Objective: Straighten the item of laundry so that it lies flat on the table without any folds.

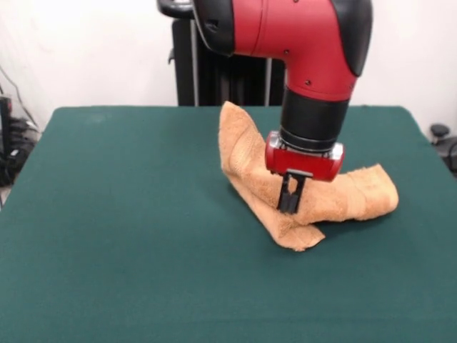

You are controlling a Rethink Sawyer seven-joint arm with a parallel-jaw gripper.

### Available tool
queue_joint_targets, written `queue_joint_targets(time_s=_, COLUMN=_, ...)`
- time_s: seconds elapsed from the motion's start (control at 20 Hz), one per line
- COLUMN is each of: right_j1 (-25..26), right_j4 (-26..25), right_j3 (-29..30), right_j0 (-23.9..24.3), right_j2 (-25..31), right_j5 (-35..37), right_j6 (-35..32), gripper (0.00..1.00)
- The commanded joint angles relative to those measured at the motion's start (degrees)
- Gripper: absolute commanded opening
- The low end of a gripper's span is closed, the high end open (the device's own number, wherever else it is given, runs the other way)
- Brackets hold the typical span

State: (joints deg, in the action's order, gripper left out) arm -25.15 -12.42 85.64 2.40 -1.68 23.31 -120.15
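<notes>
Towel (357, 194) bunched in a folded V on table (128, 236), nowhere near flat. Gripper (289, 204) down on its middle, looks clenched on a fold. Full spreading left.

The bench (128, 236) is covered in plain dark green cloth. One thing lies on it: a tan-orange towel (357, 196), bunched and folded, directly beneath the claw (289, 204) and spreading to both sides of it, one corner raised behind.
</notes>
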Motion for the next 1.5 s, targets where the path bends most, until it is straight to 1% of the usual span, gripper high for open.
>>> queue_joint_targets(time_s=0.05, right_j1=-0.25, right_j4=-1.03, right_j3=-2.67, right_j0=-1.26, right_j2=5.03, right_j5=7.28, right_j6=2.05, gripper=0.0)
queue_joint_targets(time_s=0.3, right_j1=0.88, right_j4=-1.68, right_j3=-5.84, right_j0=0.52, right_j2=6.32, right_j5=9.71, right_j6=5.22, gripper=0.0)
queue_joint_targets(time_s=0.65, right_j1=2.68, right_j4=-2.05, right_j3=-9.9, right_j0=1.42, right_j2=7.17, right_j5=12.09, right_j6=6.9, gripper=0.0)
queue_joint_targets(time_s=0.85, right_j1=3.04, right_j4=-1.93, right_j3=-9.84, right_j0=0.52, right_j2=6.56, right_j5=11.32, right_j6=4.78, gripper=0.0)
queue_joint_targets(time_s=1.05, right_j1=2.51, right_j4=-1.4, right_j3=-7.79, right_j0=-0.34, right_j2=6.44, right_j5=10.23, right_j6=2.62, gripper=0.0)
queue_joint_targets(time_s=1.35, right_j1=5.49, right_j4=-1.45, right_j3=-7.84, right_j0=-1.75, right_j2=6.07, right_j5=5.77, right_j6=-0.66, gripper=0.0)
queue_joint_targets(time_s=1.5, right_j1=5.66, right_j4=-1.36, right_j3=-6.75, right_j0=-2.39, right_j2=5.55, right_j5=3.98, right_j6=-2.21, gripper=0.0)
